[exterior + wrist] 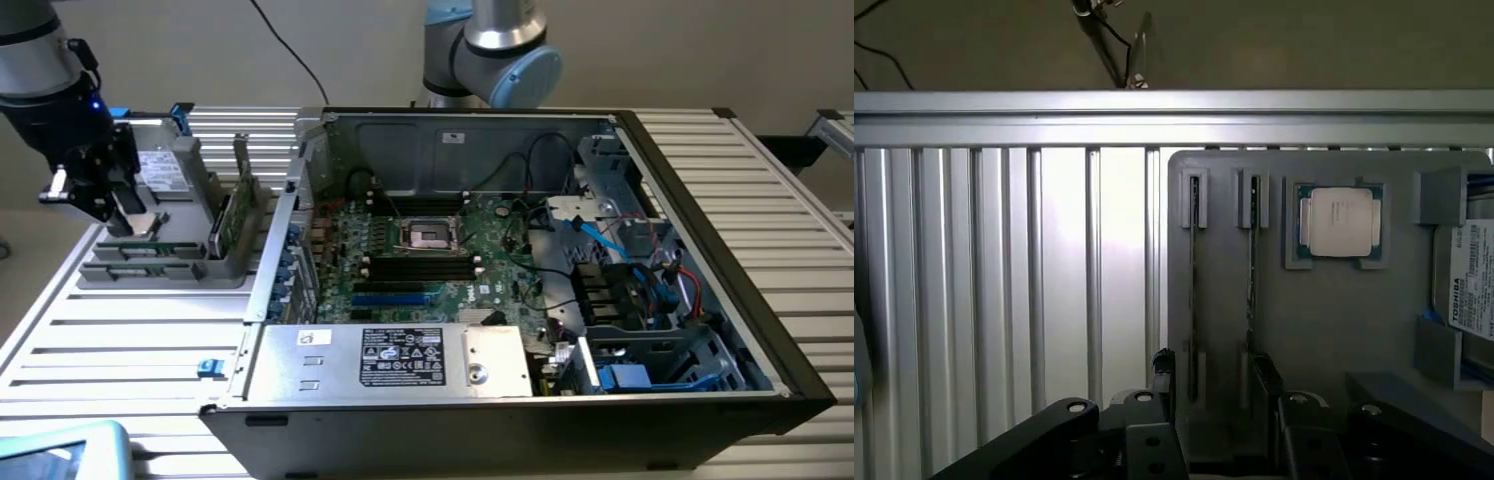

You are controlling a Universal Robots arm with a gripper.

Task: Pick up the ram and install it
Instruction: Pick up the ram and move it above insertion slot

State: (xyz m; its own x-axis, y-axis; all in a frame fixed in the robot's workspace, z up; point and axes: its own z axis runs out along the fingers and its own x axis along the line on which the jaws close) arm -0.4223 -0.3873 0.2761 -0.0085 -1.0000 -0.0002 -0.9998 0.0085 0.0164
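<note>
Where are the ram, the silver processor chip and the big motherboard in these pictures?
ram [1194, 285]: wrist view, thin edge of one stick.
processor chip [1339, 222]: wrist view, middle of its silver lid.
motherboard [501, 270]: exterior view, green board beside the slots.

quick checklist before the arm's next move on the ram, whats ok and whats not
1. Ram sticks standing on edge in gray holder: ok.
2. Pincer open and empty: ok.
3. Pincer centred over one stick: cannot tell.
4. Memory slots on motherboard empty: ok.
5. Slot latches open: cannot tell.
</note>
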